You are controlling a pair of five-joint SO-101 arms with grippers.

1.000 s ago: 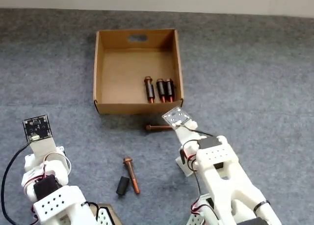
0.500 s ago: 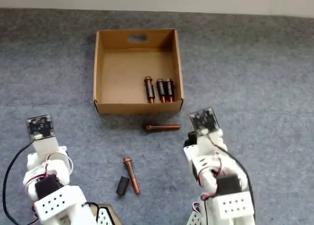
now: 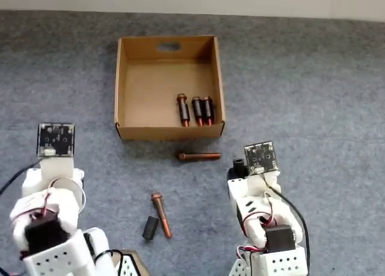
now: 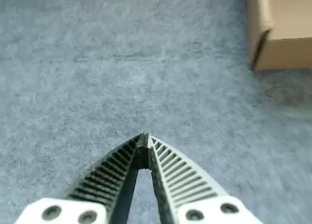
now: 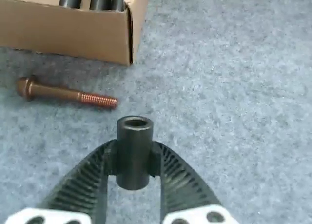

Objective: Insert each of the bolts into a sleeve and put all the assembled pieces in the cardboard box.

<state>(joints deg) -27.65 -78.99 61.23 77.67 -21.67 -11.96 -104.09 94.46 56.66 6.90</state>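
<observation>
My right gripper (image 5: 132,152) is closed partway around a black sleeve (image 5: 133,136), whose open end pokes out past the fingertips. It's sitting over the grey carpet (image 3: 313,77), near the cardboard box (image 3: 123,89). One loose copper bolt (image 5: 66,93) lies just in front of the box's near wall. Three assembled pieces (image 3: 195,110) are already in the box's near right corner. Another bolt (image 3: 161,213) and a spare sleeve (image 3: 150,227) lie beside each other between my arms. My left gripper (image 4: 145,138) is pinched closed on nothing, over bare carpet near the box's left corner.
</observation>
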